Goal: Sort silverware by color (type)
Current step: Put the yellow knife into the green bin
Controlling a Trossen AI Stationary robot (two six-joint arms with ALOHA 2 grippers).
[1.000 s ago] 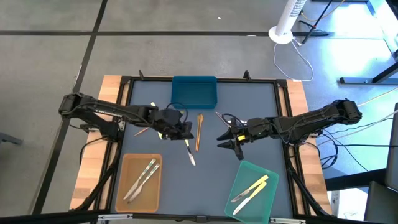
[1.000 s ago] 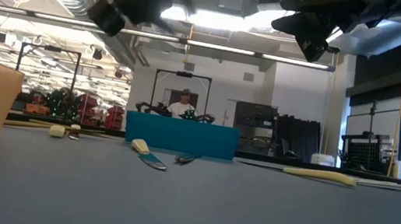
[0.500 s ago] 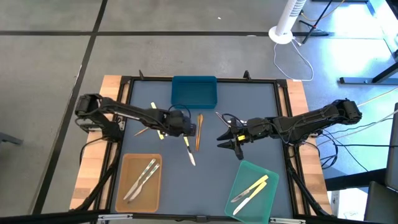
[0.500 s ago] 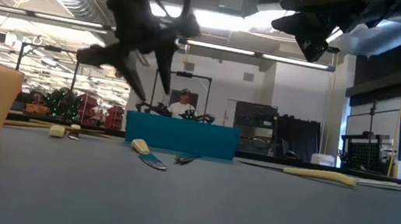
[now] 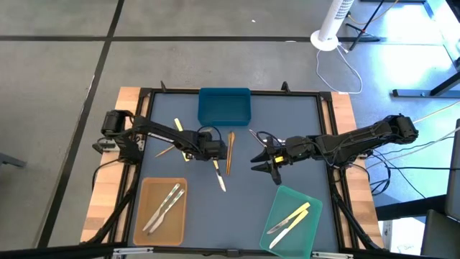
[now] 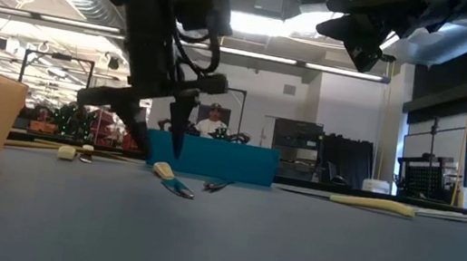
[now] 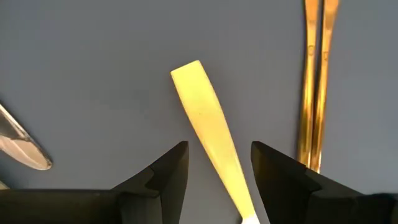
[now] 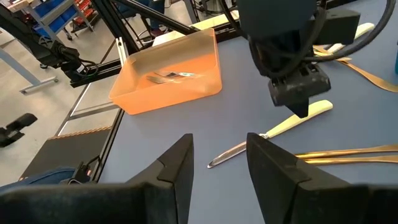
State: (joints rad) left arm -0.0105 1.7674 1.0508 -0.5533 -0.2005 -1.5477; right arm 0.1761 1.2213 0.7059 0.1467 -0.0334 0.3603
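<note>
Now L fingers (image 7: pixel 168 171) apart, yellow-handled knife (image 7: pixel 208 127) handle btwn them, not touching; R fingers (image 8: pixel 177 168) apart.

Gray concrete floor (image 5: pixel 65 65) w/ dark seam lines around the table. White fan stand (image 5: pixel 329 29) on floor, white cord trailing off. Low view: open workshop, ceiling strip lights (image 6: pixel 258 24), exposed ducts, shelving at left, person (image 6: pixel 213 123) seated far back.

Grey table (image 5: pixel 302 115); three trays (image 5: pixel 224 106); scattered silverware (image 5: pixel 230 151).
</note>
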